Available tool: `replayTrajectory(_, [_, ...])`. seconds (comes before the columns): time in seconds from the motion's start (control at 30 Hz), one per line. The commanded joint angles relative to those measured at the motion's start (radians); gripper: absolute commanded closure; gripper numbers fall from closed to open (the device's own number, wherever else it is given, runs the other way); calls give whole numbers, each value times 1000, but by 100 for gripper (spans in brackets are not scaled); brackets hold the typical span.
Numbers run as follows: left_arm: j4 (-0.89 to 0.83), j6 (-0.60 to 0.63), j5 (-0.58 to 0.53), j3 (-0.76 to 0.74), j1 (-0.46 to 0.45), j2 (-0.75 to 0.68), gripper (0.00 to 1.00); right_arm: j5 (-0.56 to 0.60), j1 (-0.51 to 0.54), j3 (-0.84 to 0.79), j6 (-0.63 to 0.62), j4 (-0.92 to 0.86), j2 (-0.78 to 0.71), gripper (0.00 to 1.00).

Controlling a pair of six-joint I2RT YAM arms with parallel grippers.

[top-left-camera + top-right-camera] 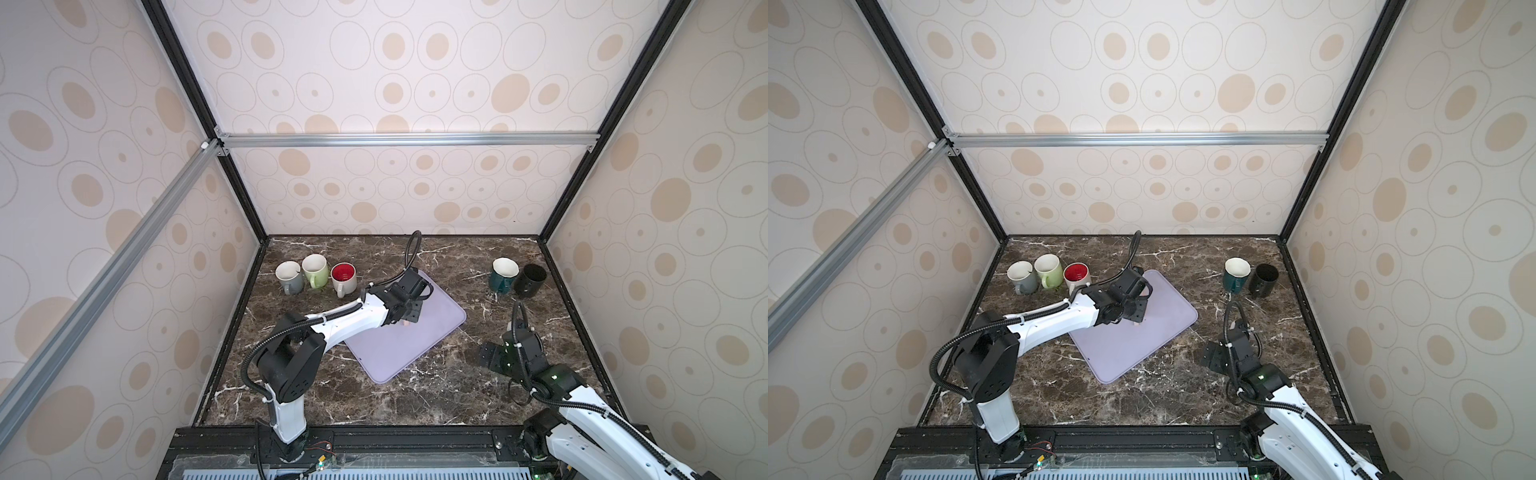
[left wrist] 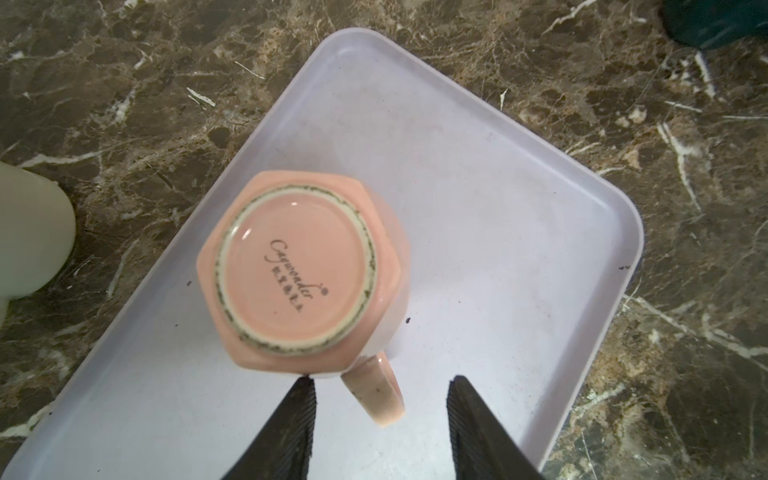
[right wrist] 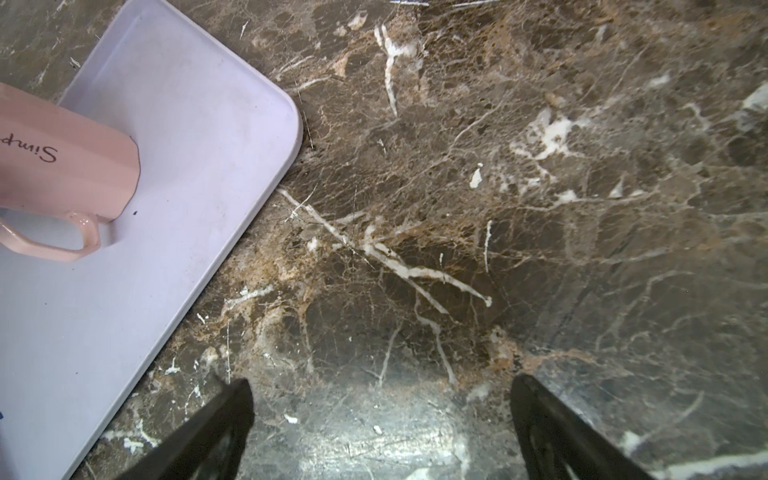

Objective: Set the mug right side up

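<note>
A pink mug (image 2: 295, 266) stands upside down on a lilac tray (image 2: 478, 208), base up, with printed lettering on its foot. Its handle (image 2: 376, 390) sticks out sideways. My left gripper (image 2: 382, 379) hangs just above the mug and is open. The handle lies between the two jaws with a gap on each side. In both top views the left gripper (image 1: 409, 316) covers nearly all of the mug, and only a pink sliver (image 1: 405, 323) shows. My right gripper (image 3: 382, 379) stands open over bare marble, right of the tray (image 3: 187, 124), holding nothing.
Grey (image 1: 289, 277), green (image 1: 315, 270) and red-lined (image 1: 344, 279) mugs stand upright at the back left. A teal mug (image 1: 504, 273) and a black mug (image 1: 529, 280) stand at the back right. Patterned walls enclose the marble table (image 1: 415, 395).
</note>
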Motion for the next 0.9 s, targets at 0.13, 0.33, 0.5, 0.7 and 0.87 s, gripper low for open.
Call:
replayTrajectory(0.13, [-68, 2, -84, 69, 4, 51, 53, 16, 3, -15, 13, -14, -9, 1])
replayTrajectory(0.33, [-114, 8, -142, 103, 4, 84, 54, 16, 4, -16, 11, -7, 3, 1])
replayTrajectory(0.5, [-125, 10, -147, 106, 4, 88, 57, 15, 4, -16, 14, 0, 25, 1])
replayTrajectory(0.7, [-135, 22, -159, 106, 5, 81, 58, 5, 4, -15, 11, 15, 42, 1])
replayTrajectory(0.87, [-131, 25, -127, 120, 6, 104, 61, 6, 4, -18, 11, 32, 56, 1])
